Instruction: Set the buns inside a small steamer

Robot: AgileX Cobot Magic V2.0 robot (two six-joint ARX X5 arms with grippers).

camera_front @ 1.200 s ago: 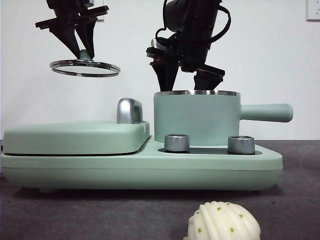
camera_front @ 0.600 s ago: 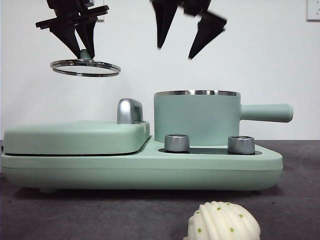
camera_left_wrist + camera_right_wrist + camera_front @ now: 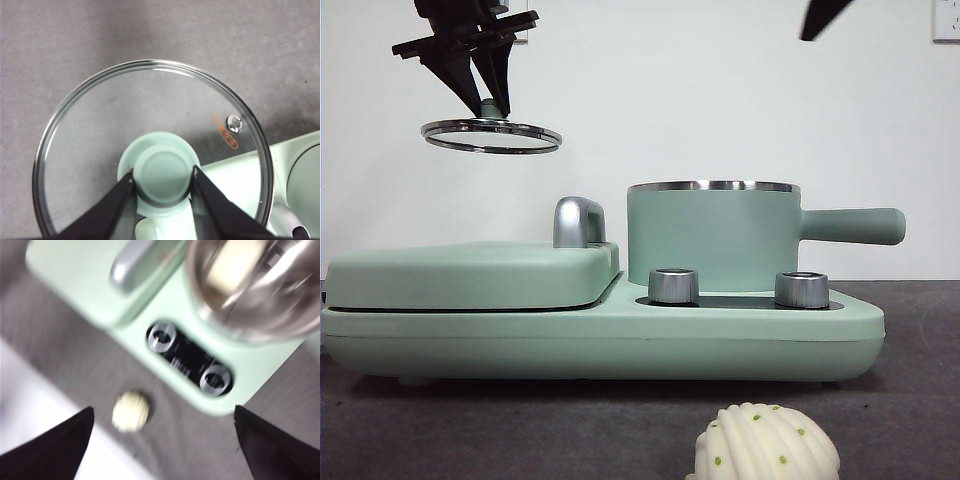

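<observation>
The small steamer (image 3: 712, 235) stands open on its mint-green base. In the right wrist view a smooth cream bun (image 3: 235, 262) lies inside the steamer's (image 3: 260, 285) steel bowl. The pleated bun (image 3: 765, 445) with green specks sits on the dark table in front of the base, also showing as a small pale bun (image 3: 130, 411) in the right wrist view. My left gripper (image 3: 162, 175) is shut on the green knob of the glass lid (image 3: 150, 145), holding the lid (image 3: 490, 135) high above the griddle. My right gripper (image 3: 164, 410) is open and empty, high above the appliance.
A flat mint-green griddle (image 3: 470, 270) with a chrome handle (image 3: 578, 220) takes up the left of the base. Two steel knobs (image 3: 673, 285) sit in front of the pot. The pot's long handle (image 3: 850, 225) sticks out to the right. A black tip (image 3: 823, 15) shows at the top.
My right gripper has risen from the steamer's rim, open, up and to the right, almost out of the front view. The left gripper and lid have stayed put.
</observation>
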